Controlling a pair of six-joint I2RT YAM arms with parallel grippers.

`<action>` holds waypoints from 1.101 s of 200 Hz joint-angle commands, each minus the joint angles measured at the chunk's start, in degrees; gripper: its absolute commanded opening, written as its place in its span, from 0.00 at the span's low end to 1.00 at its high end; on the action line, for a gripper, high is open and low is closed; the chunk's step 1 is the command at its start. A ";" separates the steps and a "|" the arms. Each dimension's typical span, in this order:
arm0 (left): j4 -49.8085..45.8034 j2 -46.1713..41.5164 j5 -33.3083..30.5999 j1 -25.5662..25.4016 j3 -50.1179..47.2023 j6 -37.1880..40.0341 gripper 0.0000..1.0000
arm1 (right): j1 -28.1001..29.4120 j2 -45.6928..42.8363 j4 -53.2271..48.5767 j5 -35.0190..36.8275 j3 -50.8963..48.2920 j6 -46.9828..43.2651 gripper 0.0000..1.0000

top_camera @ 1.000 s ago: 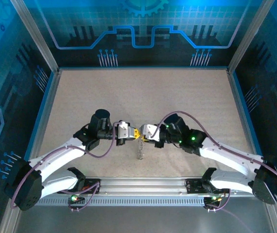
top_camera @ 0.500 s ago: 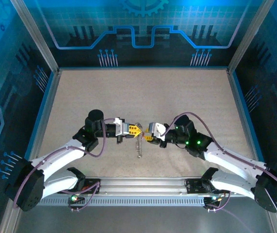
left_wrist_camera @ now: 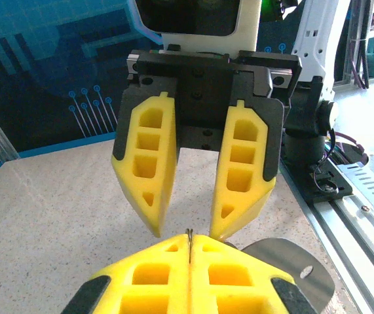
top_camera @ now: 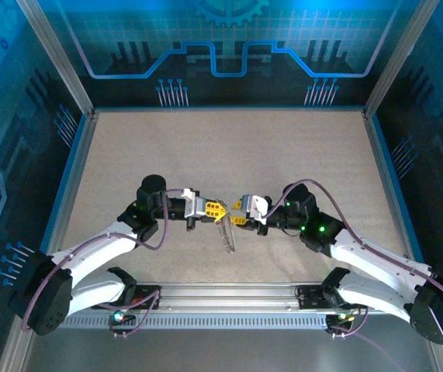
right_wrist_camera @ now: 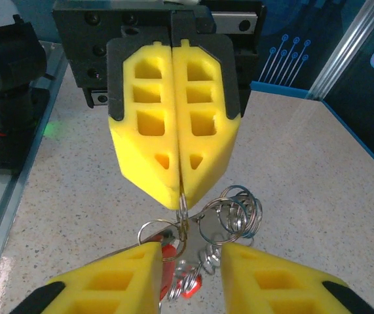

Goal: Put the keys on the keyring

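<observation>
The left gripper [right_wrist_camera: 180, 199], with blocky yellow fingers in a black frame, is pressed fully closed. It pinches the top of the thin silvery keyring [right_wrist_camera: 239, 212], a small, smooth wire ring with coiled wire and a flat grey metal plate hanging from it. The rest hangs below the pinch. From above, its long axis slants from the fingertips toward the near edge of the speckled beige tabletop [top_camera: 205, 147].

The right gripper [left_wrist_camera: 187, 232] faces the left one tip to tip, and its yellow fingers stand a narrow gap apart, clamping nothing. In the right wrist view the dangling wire and the tiny keys with bright red heads [right_wrist_camera: 168, 252] lie in and just beyond that gap. The keys are therefore straight ahead of the right gripper and directly under the left one. The right arm is free and looks best placed to take a key.

There is one keyring. Two red heads show, one above the other, probably two keys, though the coils hide their blades.
</observation>
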 commanded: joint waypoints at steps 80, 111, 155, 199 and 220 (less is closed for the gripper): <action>4.71 1.15 4.14 -0.21 0.05 -1.05 0.00 | -0.41 4.15 1.53 -3.76 3.03 0.63 0.16; 5.99 2.19 4.58 -0.20 -0.02 -1.84 0.00 | -0.44 4.24 2.25 -4.03 2.76 1.29 0.13; 7.71 2.55 4.46 -0.19 -0.38 -2.67 0.00 | -0.40 5.17 3.15 -4.35 2.67 1.67 0.03; -7.24 -0.36 1.11 -0.17 1.95 6.96 0.00 | -0.36 3.47 -2.24 -1.70 3.86 -0.63 0.00; -19.48 -1.64 -3.03 -0.30 4.31 15.39 0.00 | -0.45 2.11 -4.41 -0.29 3.94 -1.48 0.00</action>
